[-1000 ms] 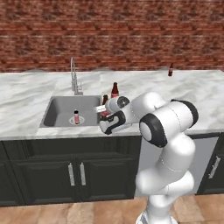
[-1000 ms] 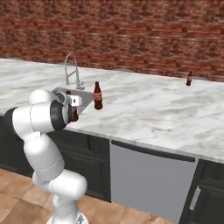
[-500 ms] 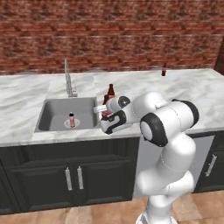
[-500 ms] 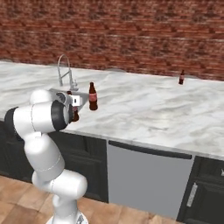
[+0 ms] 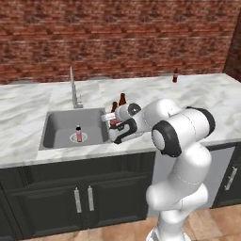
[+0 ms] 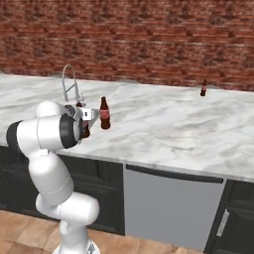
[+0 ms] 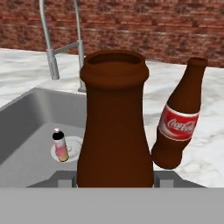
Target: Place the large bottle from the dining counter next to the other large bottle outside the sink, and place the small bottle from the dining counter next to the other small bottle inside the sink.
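A: Left base view, item one?
B: gripper [image 5: 114, 125] pinching the large bottle [image 5: 113, 109], hovering at the sink [image 5: 59, 124] right rim; other small bottle [image 5: 78, 134] standing inside on the drain.
A: Right base view?
B: other large bottle [image 6: 104, 113] standing on the counter [image 6: 168, 126], right of the held one.
A: Hand view?
B: jaws squeezing the large bottle's base; its neck pointing at the camera.

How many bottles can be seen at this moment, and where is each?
4: one held in the gripper; a tall bottle standing on the counter beside it; a small bottle inside the sink; a far bottle near the brick wall.
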